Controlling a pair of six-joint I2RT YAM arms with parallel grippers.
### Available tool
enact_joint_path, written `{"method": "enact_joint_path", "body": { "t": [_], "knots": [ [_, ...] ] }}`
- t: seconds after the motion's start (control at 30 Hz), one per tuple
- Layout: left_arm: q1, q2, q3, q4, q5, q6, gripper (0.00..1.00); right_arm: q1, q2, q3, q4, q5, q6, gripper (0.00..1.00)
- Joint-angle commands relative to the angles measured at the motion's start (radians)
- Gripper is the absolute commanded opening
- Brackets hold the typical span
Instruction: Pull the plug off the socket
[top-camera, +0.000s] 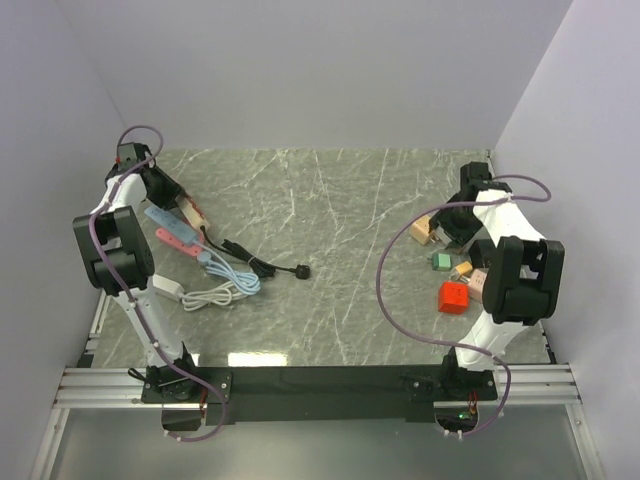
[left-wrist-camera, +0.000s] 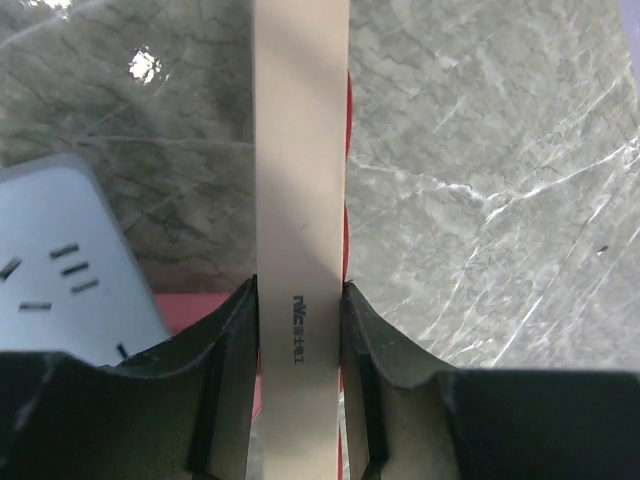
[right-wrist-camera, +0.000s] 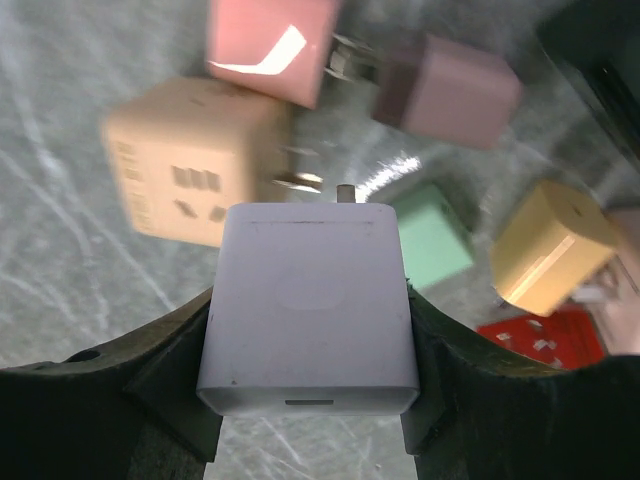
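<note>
- Your left arm (top-camera: 115, 240) was stretched to the far left of the worktop (top-camera: 330, 190). The left hand (left-wrist-camera: 298, 300) was clamped on a beige strip (left-wrist-camera: 300, 150), whose long axis ran straight away from the wrist camera.
- Your right arm (top-camera: 510, 265) was folded at the right side. The right hand (right-wrist-camera: 308, 320) gripped the white plug (right-wrist-camera: 308, 300) by both flanks.
- The plug's prong (right-wrist-camera: 345, 190) pointed away from the hand, just beside the beige cube socket (right-wrist-camera: 185, 175). Blur hid whether they touched.
</note>
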Motion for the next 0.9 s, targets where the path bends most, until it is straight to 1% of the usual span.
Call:
{"method": "enact_joint_path", "body": {
  "t": [0.0, 0.03, 0.1, 0.17, 0.2, 0.27, 0.3, 0.33, 0.37, 0.4, 0.47, 0.53, 0.67, 0.7, 0.73, 0.8, 0.83, 0.87],
  "knots": [
    [0.015, -0.003, 0.027, -0.001, 0.029, 0.004, 0.36, -0.014, -0.091, -0.078, 0.032, 0.055, 0.025, 0.0],
    [0.018, -0.001, 0.025, 0.001, 0.027, -0.001, 0.53, -0.023, -0.082, -0.099, 0.039, 0.051, 0.028, 0.05],
    [0.017, -0.007, 0.013, 0.024, 0.044, -0.002, 0.66, -0.028, -0.054, -0.095, 0.043, 0.041, 0.034, 0.08],
    [0.017, -0.012, 0.004, 0.033, 0.056, -0.005, 0.74, -0.034, -0.018, -0.089, 0.051, 0.041, 0.04, 0.12],
    [0.017, -0.016, 0.004, 0.027, 0.059, -0.007, 0.83, -0.037, -0.01, -0.089, 0.059, 0.035, 0.047, 0.15],
    [0.015, -0.03, 0.004, 0.021, 0.066, 0.001, 0.87, -0.044, -0.013, -0.098, 0.074, 0.034, 0.053, 0.34],
    [0.015, -0.038, 0.001, 0.018, 0.064, 0.002, 0.92, -0.046, -0.017, -0.101, 0.086, 0.035, 0.057, 0.42],
    [0.017, -0.047, -0.01, 0.022, 0.07, 0.006, 0.93, -0.046, -0.034, -0.099, 0.089, 0.034, 0.057, 0.61],
    [0.017, -0.074, -0.019, 0.027, 0.075, 0.004, 0.95, -0.048, -0.042, -0.095, 0.094, 0.035, 0.057, 0.69],
    [0.017, -0.09, -0.03, 0.033, 0.093, 0.001, 0.99, -0.048, -0.048, -0.09, 0.09, 0.041, 0.051, 0.75],
    [0.015, -0.142, -0.07, 0.062, 0.118, -0.01, 0.99, -0.048, -0.057, -0.055, 0.07, 0.048, 0.042, 0.88],
    [0.009, -0.173, -0.099, 0.062, 0.147, -0.008, 0.99, -0.049, -0.065, -0.023, 0.034, 0.051, 0.028, 0.91],
    [-0.006, -0.257, -0.128, 0.024, 0.177, 0.006, 0.99, -0.054, -0.129, -0.026, 0.011, 0.034, 0.007, 0.94],
    [-0.009, -0.278, -0.137, 0.024, 0.193, 0.01, 0.99, -0.054, -0.157, -0.05, 0.039, -0.006, -0.013, 0.95],
    [-0.015, -0.303, -0.163, 0.027, 0.213, 0.013, 0.99, -0.054, -0.221, -0.064, 0.053, -0.062, -0.022, 0.95],
    [-0.026, -0.396, -0.195, 0.067, 0.23, 0.007, 0.99, -0.051, -0.29, -0.084, 0.094, -0.113, -0.058, 0.95],
    [-0.044, -0.427, -0.226, 0.085, 0.242, -0.001, 0.99, -0.046, -0.359, -0.101, 0.106, -0.142, -0.074, 0.96],
    [-0.06, -0.481, -0.24, 0.1, 0.263, -0.001, 0.99, -0.038, -0.391, -0.109, 0.131, -0.225, -0.123, 0.96]
  ]
}}
